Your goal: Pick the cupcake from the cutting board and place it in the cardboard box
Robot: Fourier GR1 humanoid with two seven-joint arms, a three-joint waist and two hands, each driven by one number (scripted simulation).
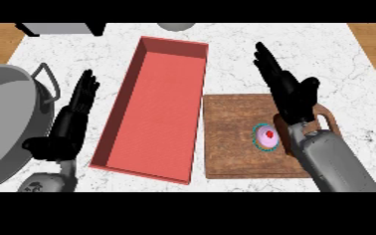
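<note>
A small cupcake (266, 137) with pink frosting, a red top and a teal wrapper sits on the brown wooden cutting board (231, 144) at the right. My right hand (291, 93) hovers above the board's far right part, open, fingers straight and pointing away; its wrist is just right of the cupcake and leaves it in view. A long red open box (155, 109) lies to the left of the board, with nothing inside. My left hand (72, 117) rests open at the left, fingers up, beside the box.
A large grey pot (16, 114) with a handle stands at the left edge, close to my left hand. A grey appliance (62, 28) and a round grey object (176, 26) sit at the counter's far edge. White marble counter lies around.
</note>
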